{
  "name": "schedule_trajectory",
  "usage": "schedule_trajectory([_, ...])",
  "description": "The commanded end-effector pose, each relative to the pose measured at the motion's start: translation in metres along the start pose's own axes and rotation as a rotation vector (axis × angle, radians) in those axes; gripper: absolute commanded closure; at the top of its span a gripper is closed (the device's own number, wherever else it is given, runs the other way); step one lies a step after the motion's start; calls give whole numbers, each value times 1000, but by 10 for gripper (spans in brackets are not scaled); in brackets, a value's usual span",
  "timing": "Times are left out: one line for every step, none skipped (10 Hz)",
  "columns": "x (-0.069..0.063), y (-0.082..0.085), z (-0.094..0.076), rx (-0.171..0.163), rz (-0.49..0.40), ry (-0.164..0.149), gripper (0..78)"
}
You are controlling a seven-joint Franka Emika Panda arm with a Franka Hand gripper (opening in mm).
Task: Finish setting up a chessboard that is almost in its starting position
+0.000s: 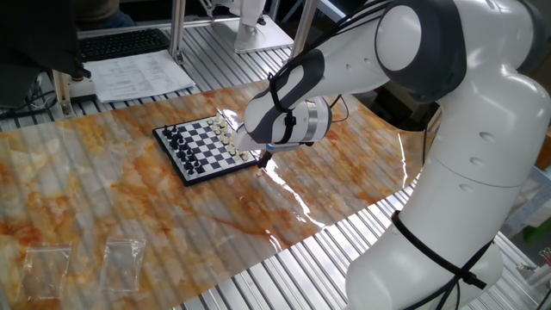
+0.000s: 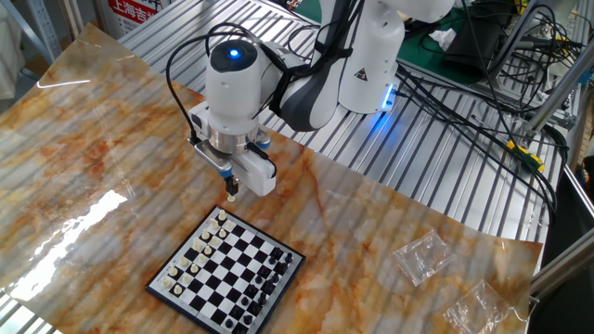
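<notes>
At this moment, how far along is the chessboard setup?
Mostly done: the chessboard has black and cream pieces lined along opposite edges. In hand: the claw sits low over the marbled mat just off the board's cream-side corner, apparently around a small cream piece; the grip itself is too small to confirm. Left: carrying that piece to its square, which I can't make out from here.

Black-and-white checkered chessboard [image 2: 225,270] with dark rim at lower centre, orange-and-cream marbled table cover [image 2: 83,167] (glossy), white-and-grey robot arm [image 1: 448,129], blue light on its wrist.
</notes>
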State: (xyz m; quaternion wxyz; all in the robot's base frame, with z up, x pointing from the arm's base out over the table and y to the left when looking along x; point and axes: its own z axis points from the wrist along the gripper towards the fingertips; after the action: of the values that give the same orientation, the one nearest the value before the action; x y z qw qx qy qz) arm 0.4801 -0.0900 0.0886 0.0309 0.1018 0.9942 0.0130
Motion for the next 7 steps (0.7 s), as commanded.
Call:
schedule_trajectory([1, -1, -11, 6, 16, 7, 764])
schedule_trajectory([1, -1, -12, 7, 19, 6, 764])
schedule_trajectory([1, 0, -14, 7, 21, 6, 764])
schedule_trajectory([-2, 2, -19, 8, 29, 6, 764])
schedule_trajectory([-5, 3, -25, 9, 32, 11, 764])
schedule_trajectory([-8, 4, -29, 9, 38, 12, 764])
schedule_trajectory([-9, 4, -29, 9, 39, 12, 764])
